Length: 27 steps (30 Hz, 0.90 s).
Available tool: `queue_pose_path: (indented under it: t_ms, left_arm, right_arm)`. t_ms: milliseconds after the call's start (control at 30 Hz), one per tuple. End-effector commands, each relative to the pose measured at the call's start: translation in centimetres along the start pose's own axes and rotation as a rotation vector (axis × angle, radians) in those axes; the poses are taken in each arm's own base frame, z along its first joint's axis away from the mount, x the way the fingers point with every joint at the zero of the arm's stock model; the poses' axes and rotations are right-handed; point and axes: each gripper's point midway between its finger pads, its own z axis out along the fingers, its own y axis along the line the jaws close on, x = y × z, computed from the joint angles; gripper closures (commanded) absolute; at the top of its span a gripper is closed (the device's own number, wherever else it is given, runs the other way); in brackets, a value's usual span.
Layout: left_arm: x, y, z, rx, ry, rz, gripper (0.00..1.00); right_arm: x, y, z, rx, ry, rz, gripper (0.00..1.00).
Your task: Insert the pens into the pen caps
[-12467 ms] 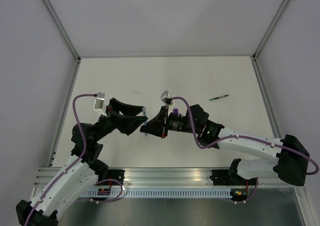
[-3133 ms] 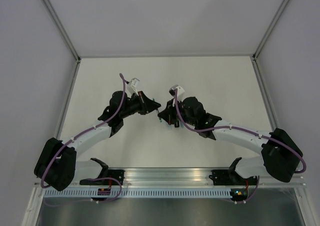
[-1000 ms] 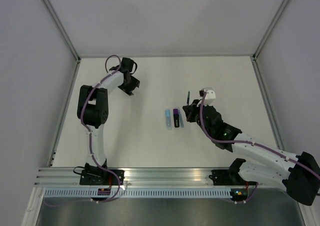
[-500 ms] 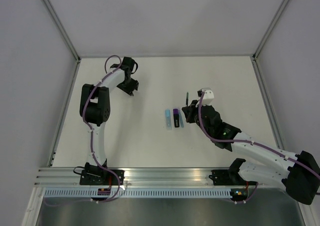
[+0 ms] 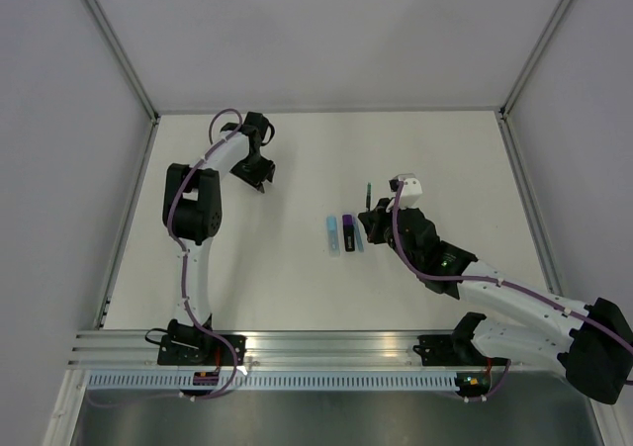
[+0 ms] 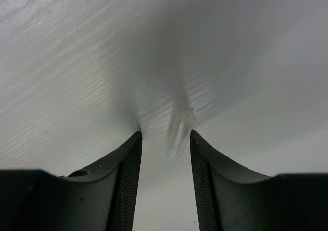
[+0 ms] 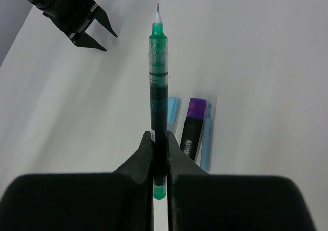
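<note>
The right gripper (image 7: 160,134) is clamped tight on the thin green pen (image 7: 158,72). Its two fingers are pressed flat against the lower barrel, and the bare white nib sticks out well past them with no cap on it. In the overhead view the right gripper (image 5: 371,219) and the green pen (image 5: 368,194) sit just to the right of the purple-and-black marker (image 5: 348,233), which lies on the white table (image 5: 445,149). The pen's nib points toward the far side, beyond the marker's purple end.

The light blue marker (image 5: 331,236) lies alongside the purple-and-black marker on its left, parallel and almost touching. On the marker's right is a slim pale blue stick (image 7: 206,136) — I can't make out what it is. The right wrist camera shows the purple-and-black marker (image 7: 190,126) and the light blue marker (image 7: 173,110) lying below the held pen.

The left gripper (image 5: 259,179) is well away from the purple-and-black marker, toward the far left of the table. In its own camera the left gripper (image 6: 165,133) is low over the surface with its jaws partly open, and a small clear pen cap (image 6: 179,131) lies between the tips. The cap is close against one finger, with a clear gap to the other — nothing is pinched.
</note>
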Motion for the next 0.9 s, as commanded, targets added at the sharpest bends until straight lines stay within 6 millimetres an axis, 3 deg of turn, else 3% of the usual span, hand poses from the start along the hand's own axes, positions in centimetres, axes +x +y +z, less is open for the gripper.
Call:
queue_pose_path:
  t_ms: [0, 133, 433, 600, 800, 867]
  left_arm:
    - [0.1, 0.2, -0.3, -0.027, 0.006, -0.001, 0.53]
    - [0.1, 1.0, -0.4, -0.062, -0.003, -0.001, 0.55]
    - [1.7, 2.9, 0.4, -0.104, 0.034, 0.016, 0.74]
    - [2.1, 3.8, 1.0, -0.109, 0.036, 0.029, 0.96]
    - [2.4, 4.4, 0.1, -0.072, 0.040, 0.064, 0.98]
    - [2.2, 4.0, -1.6, -0.013, 0.028, 0.086, 0.98]
  right_arm:
    - [-2.6, 1.3, -0.4, -0.036, -0.058, 0.026, 1.00]
    - [-2.7, 1.5, -0.5, -0.045, -0.058, 0.025, 1.00]
    - [-2.9, 1.6, -0.8, -0.055, -0.064, 0.032, 1.00]
    - [-3.0, 1.6, -1.0, -0.059, -0.067, 0.035, 1.00]
    - [-2.9, 2.0, -1.0, -0.080, -0.062, 0.030, 1.00]
    - [-2.6, 2.8, -0.9, -0.125, -0.043, 0.003, 1.00]
